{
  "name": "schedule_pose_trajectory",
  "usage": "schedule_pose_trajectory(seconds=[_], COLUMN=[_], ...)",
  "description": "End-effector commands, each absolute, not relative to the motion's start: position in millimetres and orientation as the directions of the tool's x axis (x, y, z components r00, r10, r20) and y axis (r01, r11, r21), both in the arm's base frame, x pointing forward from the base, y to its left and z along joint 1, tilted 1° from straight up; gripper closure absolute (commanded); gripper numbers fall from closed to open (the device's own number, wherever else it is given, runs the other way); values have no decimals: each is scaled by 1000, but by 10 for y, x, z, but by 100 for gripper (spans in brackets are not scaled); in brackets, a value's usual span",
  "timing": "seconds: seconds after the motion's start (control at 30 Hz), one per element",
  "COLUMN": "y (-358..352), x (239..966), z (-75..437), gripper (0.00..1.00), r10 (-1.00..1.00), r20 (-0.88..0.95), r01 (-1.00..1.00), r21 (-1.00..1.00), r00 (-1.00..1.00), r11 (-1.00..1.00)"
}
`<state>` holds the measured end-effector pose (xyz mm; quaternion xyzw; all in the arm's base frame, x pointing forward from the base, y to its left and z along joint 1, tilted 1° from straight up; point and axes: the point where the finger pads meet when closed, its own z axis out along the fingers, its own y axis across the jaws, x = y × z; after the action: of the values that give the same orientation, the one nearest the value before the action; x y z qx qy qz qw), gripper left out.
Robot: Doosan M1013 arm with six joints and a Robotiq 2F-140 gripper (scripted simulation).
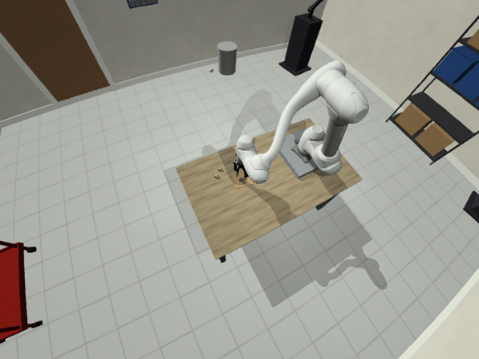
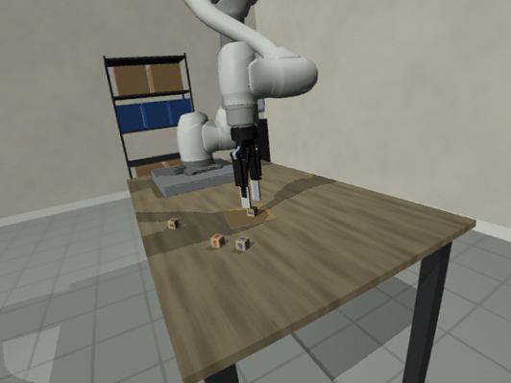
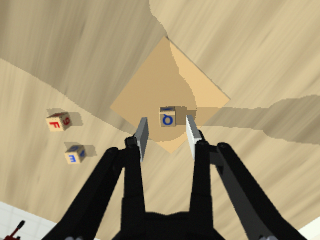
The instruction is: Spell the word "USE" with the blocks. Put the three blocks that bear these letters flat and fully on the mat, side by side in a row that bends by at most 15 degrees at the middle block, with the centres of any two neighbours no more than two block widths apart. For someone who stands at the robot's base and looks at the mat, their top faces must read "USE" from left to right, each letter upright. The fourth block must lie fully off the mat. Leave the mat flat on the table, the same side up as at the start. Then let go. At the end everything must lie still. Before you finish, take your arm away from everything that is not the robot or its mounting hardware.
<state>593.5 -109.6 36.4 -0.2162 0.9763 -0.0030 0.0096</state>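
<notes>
The tan mat lies on the table. One block sits on it; a blue Q-like letter faces the wrist camera. My gripper is part open, pointing down just above this block, with nothing held. Off the mat, a block with red F and 9 faces and a block with a blue E face lie near each other. Another block lies off the mat, at left in the exterior view; its letter is unreadable.
The wooden table holds the arm's grey base plate at its far end in the exterior view. The separate left block is near the table's left edge there. The arm hides part of the mat in the top view.
</notes>
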Motion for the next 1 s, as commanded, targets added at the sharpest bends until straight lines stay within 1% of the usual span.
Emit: schedule_pose_trajectory(seconds=[0.0,0.97], y=[-1095,-1094], x=[5911,5885], z=[332,332], gripper=[63,63], r10=[-426,-426], r20=[-17,-17], r01=[-426,-426], r21=[-10,-10], r00=[-904,-904], r11=[905,905])
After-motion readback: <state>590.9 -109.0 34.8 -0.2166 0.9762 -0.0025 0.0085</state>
